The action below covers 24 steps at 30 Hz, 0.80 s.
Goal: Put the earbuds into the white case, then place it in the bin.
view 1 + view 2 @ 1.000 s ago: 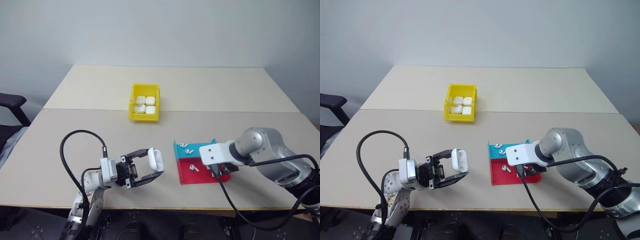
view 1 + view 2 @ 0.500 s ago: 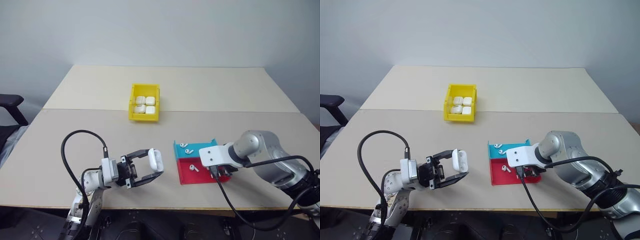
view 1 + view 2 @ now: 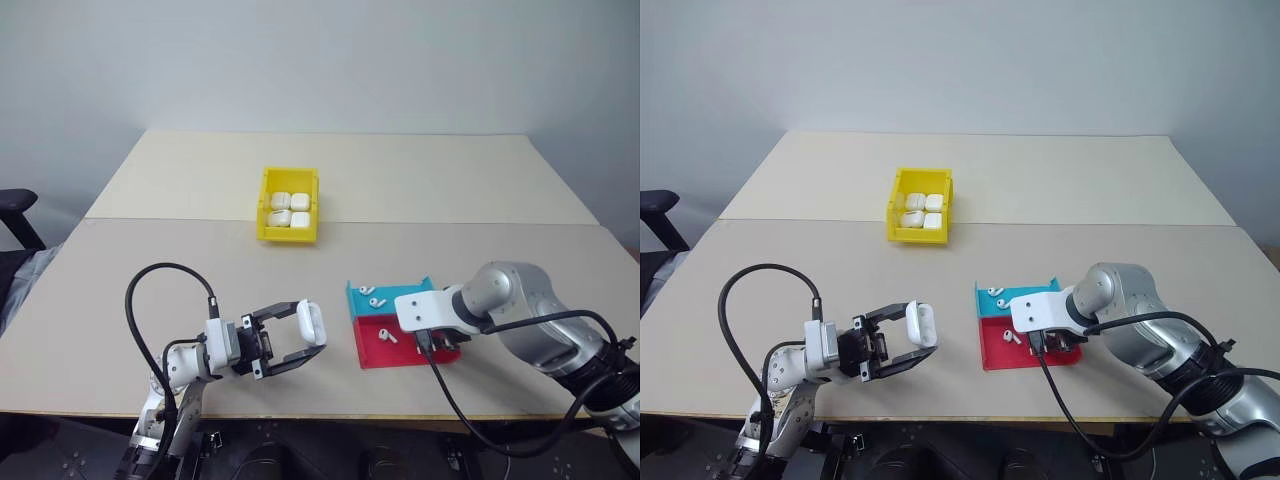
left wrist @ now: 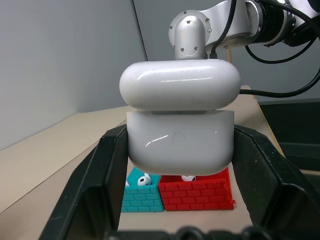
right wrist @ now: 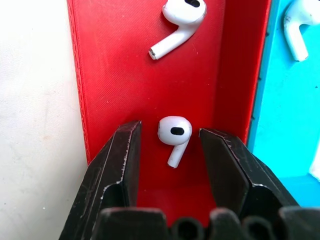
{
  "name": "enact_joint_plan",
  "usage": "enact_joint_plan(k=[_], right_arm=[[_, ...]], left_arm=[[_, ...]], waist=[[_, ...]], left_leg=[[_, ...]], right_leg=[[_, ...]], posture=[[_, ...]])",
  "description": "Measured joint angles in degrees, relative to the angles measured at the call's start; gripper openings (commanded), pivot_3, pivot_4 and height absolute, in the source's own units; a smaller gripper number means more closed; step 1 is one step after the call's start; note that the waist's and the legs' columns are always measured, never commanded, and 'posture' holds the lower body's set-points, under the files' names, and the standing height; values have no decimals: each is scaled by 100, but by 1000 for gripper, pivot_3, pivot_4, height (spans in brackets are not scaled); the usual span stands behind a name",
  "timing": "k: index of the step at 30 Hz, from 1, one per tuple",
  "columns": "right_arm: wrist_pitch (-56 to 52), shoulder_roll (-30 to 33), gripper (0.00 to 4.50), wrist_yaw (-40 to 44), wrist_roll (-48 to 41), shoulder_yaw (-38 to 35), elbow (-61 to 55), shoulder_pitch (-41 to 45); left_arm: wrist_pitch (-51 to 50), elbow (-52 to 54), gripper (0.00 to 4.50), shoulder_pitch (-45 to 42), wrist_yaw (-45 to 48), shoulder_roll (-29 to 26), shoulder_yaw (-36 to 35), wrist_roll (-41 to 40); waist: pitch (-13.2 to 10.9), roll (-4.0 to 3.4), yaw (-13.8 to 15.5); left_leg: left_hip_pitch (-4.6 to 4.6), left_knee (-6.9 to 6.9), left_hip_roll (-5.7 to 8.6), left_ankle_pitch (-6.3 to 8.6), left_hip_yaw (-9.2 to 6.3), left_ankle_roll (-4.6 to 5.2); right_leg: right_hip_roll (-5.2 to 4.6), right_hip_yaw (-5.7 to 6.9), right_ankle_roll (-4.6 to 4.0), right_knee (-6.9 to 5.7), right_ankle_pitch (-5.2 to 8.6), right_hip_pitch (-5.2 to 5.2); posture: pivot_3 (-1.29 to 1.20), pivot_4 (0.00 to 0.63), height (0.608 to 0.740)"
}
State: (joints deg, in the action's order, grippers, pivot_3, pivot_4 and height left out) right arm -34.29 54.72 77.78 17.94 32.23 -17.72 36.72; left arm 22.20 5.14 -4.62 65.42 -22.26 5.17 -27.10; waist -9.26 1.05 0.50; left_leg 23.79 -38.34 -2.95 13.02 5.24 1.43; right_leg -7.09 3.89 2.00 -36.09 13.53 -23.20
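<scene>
— On the red half of the tray [image 5: 100, 75] sits the earbud [image 5: 174, 134] I'm after. What do you have on it?

— I see it between the two fingers of my right gripper [image 5: 170, 150], bud end up toward the second earbud [image 5: 179, 20] in the same red part. The fingers stand apart on either side of it; I can't tell whether either one touches it. A third earbud [image 5: 295, 25] lies over the dividing wall in the teal part, cut off by the frame edge.

— And the case?

— My left gripper [image 3: 300, 338] is clamped on the white case [image 4: 180, 132], held above the table near the front edge, lid flipped up. From the left wrist camera the case blocks most of what's beyond it; below it I make out the brick-patterned tray wall and two earbuds peeking over.

— Surface and room?

— I'm working over a pale beige table [image 3: 420, 180] made of two tops, with a seam running across between them, and a plain grey-white wall behind. The yellow bin [image 3: 290, 204] sits across the seam, well apart from both grippers, with four white cases inside. A dark chair arm [image 3: 12, 205] pokes in at the left edge.

— Anything in the way?

— My right wrist and its white bracket cover the near right part of the tray in the head views, and a black cable hangs from it across the table edge.
</scene>
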Motion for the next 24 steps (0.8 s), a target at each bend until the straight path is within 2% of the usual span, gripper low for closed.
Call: enact_joint_plan(k=[13,16,18,24], right_arm=[[169,0,1950,-24,96,-40,1,-74],[172,0,1426,-21,100,-62,11,-99],[178,0,778,-21,103,-83,20,-103],[188,0,778,0,106,-130,7,-146]], left_arm=[[-104,75,2779,16,-102,-35,2,35],[-104,75,2779,16,-107,-35,3,54],[-104,75,2779,14,-107,-35,4,56],[-105,75,2779,15,-113,-35,4,99]], waist=[[1,-1,1],[1,-1,1],[2,-2,1],[2,-2,1]], left_leg=[[-2,0,0,0,-1,0],[-3,0,0,0,0,0],[-3,0,0,0,0,0],[-3,0,0,0,0,0]], right_leg=[[0,2,0,0,0,4],[0,2,0,0,0,5],[0,2,0,0,0,5],[0,2,0,0,0,5]], posture=[[0,150,740],[0,150,740],[0,150,740],[0,150,740]])
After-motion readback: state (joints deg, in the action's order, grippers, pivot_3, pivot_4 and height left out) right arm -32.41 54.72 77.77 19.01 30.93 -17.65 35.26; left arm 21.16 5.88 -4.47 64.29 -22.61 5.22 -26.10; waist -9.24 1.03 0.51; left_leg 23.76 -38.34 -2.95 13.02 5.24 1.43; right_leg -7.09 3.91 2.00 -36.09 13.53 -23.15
